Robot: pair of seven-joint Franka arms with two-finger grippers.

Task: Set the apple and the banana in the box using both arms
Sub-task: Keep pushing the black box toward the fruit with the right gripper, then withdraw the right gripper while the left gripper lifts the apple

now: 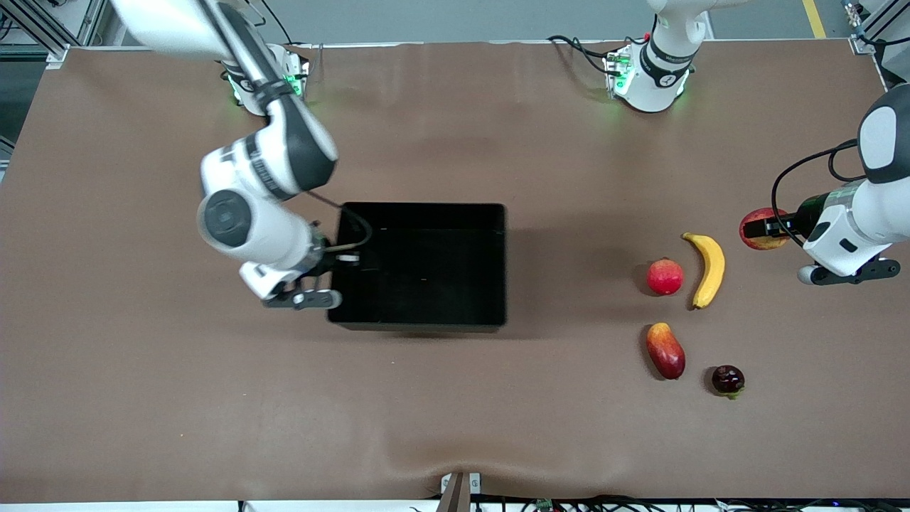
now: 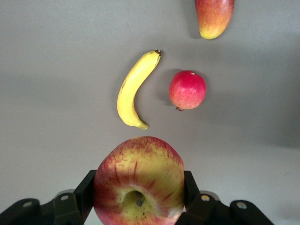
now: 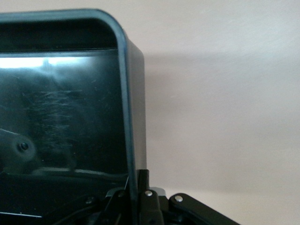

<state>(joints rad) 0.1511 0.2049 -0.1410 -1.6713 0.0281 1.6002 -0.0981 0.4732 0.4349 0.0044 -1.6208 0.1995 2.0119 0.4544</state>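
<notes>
Apple (image 2: 139, 183) sits pinched in the left gripper (image 2: 139, 197), awaiting carriage to the box (image 1: 419, 210), whose wall the right gripper (image 3: 136, 197) clamps; banana (image 1: 706, 269) waits.

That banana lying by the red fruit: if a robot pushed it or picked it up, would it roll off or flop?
The banana lies flat on its curved side, so a push would probably slide or spin it, not roll it like the round red fruit beside it. It looks firm and unbruised, so it likely lifts stiffly. Its smooth skin might slip in narrow fingers.
</notes>
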